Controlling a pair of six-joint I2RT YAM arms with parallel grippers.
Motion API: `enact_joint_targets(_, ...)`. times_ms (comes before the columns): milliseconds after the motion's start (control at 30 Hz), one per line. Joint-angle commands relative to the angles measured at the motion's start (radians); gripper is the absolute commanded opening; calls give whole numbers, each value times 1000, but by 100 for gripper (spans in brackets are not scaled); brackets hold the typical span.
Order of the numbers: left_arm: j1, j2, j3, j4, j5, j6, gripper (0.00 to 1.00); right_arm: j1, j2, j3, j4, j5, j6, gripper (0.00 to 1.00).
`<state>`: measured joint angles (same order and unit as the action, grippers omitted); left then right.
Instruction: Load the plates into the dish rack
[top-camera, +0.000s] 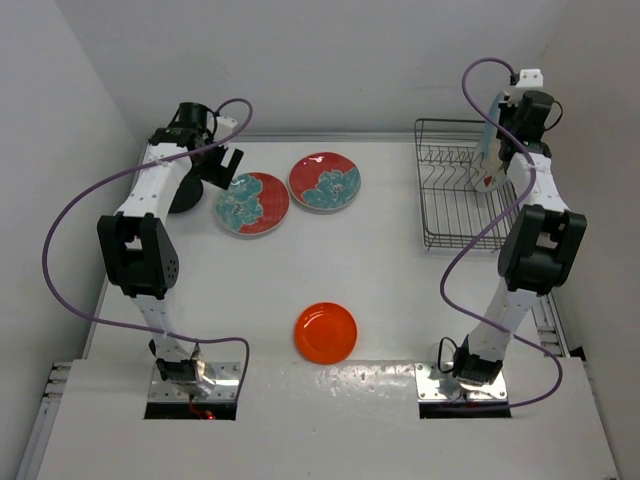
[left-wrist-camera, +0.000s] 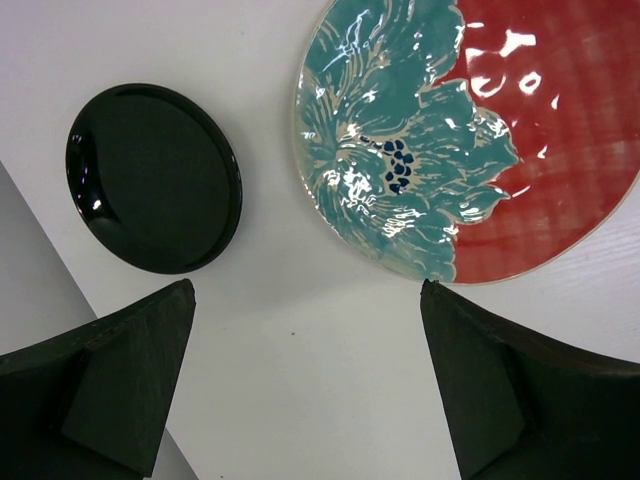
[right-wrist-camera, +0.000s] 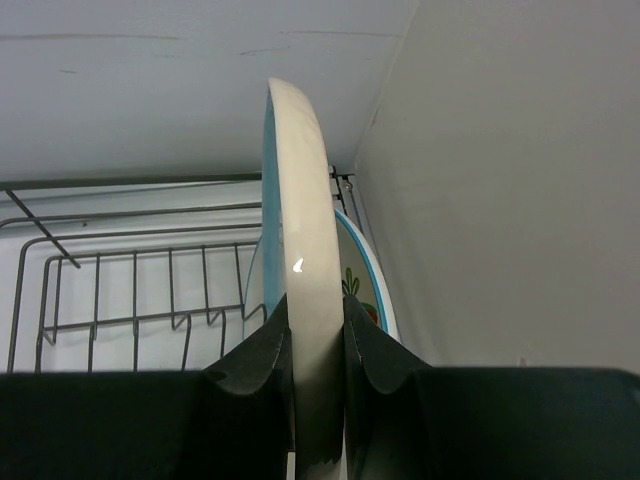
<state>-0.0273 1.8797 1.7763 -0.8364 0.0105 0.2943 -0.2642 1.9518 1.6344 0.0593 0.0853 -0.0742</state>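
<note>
Nearest my arm bases, one small orange plate (top-camera: 326, 332) lies flat and alone on the white table (top-camera: 400, 300), plain and glossy. Farther back on the left are two red-and-teal floral plates, the left one (top-camera: 252, 203) and the right one (top-camera: 325, 181), side by side with their rims nearly touching. Each has a big teal flower over a red ground. Left of them one small black plate (left-wrist-camera: 152, 178) lies flat near the side wall, shiny, and partly hidden under the arm in the top view. My left gripper (left-wrist-camera: 305, 290) hangs above the bare table between the black plate and the left floral plate, fingers spread wide and holding nothing. At the far right stands the dish rack (top-camera: 450, 200), dark wire with a row of upright dividers, close to the back corner. My right gripper (right-wrist-camera: 315, 335) is above its right end, fingers pinched narrow on the rim of the cream plate (right-wrist-camera: 300, 200), which stands on edge with a light blue face turned left. Just behind it a second plate (right-wrist-camera: 362, 285) stands in the rack against the right side, pale with a blue rim and a bit of green and red showing. That makes six plates: four flat on the table, one in the grip, one racked.
</note>
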Motion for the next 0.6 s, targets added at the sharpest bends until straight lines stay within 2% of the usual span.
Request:
enact_joint_targets(0, 0, -8, 3, 7, -9, 8, 100, 20, -88, 59, 192, 13, 5, 0)
enact_joint_targets(300, 0, -8, 3, -3, 0, 17, 100, 31, -177, -37, 292, 41, -3, 0)
enact_joint_targets(567, -10, -8, 3, -3, 9, 17, 100, 33, -221, -71, 309, 30, 11, 0)
